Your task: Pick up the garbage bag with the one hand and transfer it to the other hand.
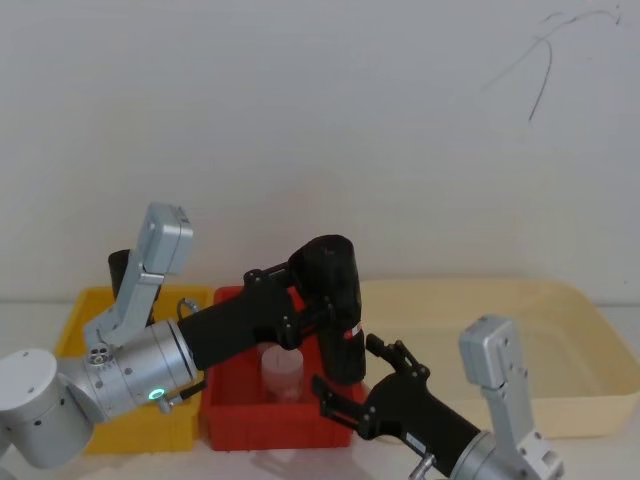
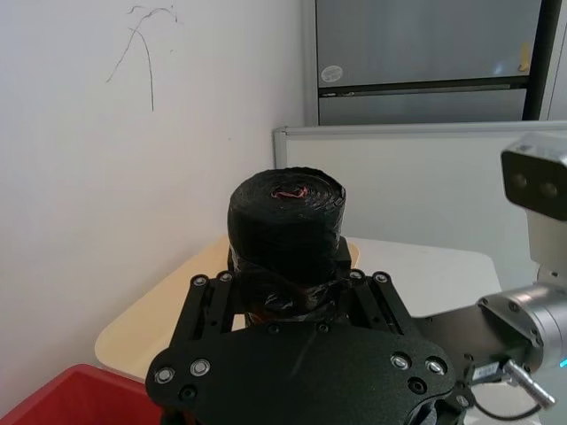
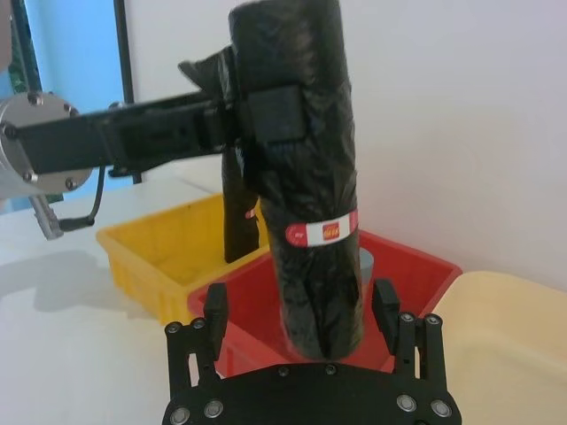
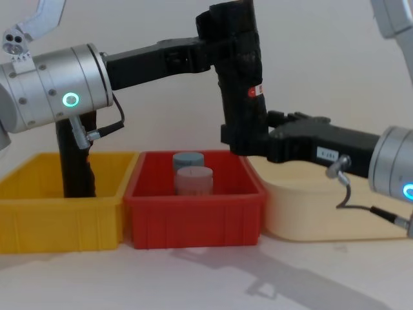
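The garbage bag (image 4: 240,71) hung upright above the right side of the red bin (image 4: 193,219). It was pinched near its upper end by the fingers of the left gripper (image 4: 222,39), which reached in on a silver wrist with a green light ring (image 4: 70,99). The right gripper (image 4: 248,139) sat at the roll's lower end. In the right wrist view its fingers (image 3: 215,312) stood spread to either side of the roll, one with a clear gap.

Below the roll, two lidded containers stood in the red bin, a grey-blue one (image 4: 188,159) behind a pinkish one (image 4: 194,181), both apart from the bag. The yellow bin (image 4: 58,213) lay just beside the red one on its left. A second black roll (image 4: 76,161) stood upright in it, partly hidden behind the left wrist. The right arm crossed in front of the cream tray (image 4: 303,213) on the right.

A red-and-white label (image 3: 323,230) banded the bag's lower part, its print too small to read. The white sticker (image 4: 327,154) on the right gripper carried dark characters, also unreadable.

The chest view caught the label as a small red patch at the roll's edge, while the right wrist view showed the whole band. The left wrist view looked onto the roll's top end (image 2: 288,190), with coiled layers and a reddish trace at the centre.
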